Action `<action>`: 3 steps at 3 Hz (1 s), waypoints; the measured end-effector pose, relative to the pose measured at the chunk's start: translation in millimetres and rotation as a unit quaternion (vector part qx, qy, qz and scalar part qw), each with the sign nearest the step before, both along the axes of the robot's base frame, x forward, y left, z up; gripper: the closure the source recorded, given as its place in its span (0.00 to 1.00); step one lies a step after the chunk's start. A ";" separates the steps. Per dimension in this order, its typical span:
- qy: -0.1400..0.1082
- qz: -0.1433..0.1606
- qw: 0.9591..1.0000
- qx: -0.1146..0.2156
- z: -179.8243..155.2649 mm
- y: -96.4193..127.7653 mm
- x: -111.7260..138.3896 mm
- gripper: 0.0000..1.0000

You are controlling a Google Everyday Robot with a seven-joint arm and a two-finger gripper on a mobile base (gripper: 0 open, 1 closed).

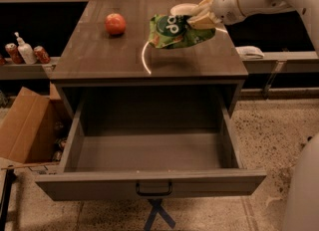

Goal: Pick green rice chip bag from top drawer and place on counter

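I am letting the bag [175, 32] go from the jaws of the gripper [201, 19], low over the counter [99, 58] at the upper middle of the frame.

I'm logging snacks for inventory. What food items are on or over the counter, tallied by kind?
red apple: 1
green rice chip bag: 1, being released by the gripper over the counter, far right
Total: 2
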State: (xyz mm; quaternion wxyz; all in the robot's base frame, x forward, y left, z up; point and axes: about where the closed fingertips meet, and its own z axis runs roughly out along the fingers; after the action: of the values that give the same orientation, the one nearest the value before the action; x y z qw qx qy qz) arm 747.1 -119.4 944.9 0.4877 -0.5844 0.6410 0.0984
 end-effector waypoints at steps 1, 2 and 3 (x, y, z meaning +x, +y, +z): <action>0.007 -0.002 1.000 0.000 -4.8 2.4 11.6 0.35; 0.009 0.002 1.000 0.004 -7.7 9.2 22.1 0.11; 0.007 0.003 1.000 0.009 -4.7 10.6 26.6 0.00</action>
State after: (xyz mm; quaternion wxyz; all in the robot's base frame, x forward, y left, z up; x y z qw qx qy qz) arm 773.7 -108.8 940.2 0.4883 -0.5816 0.6413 0.1096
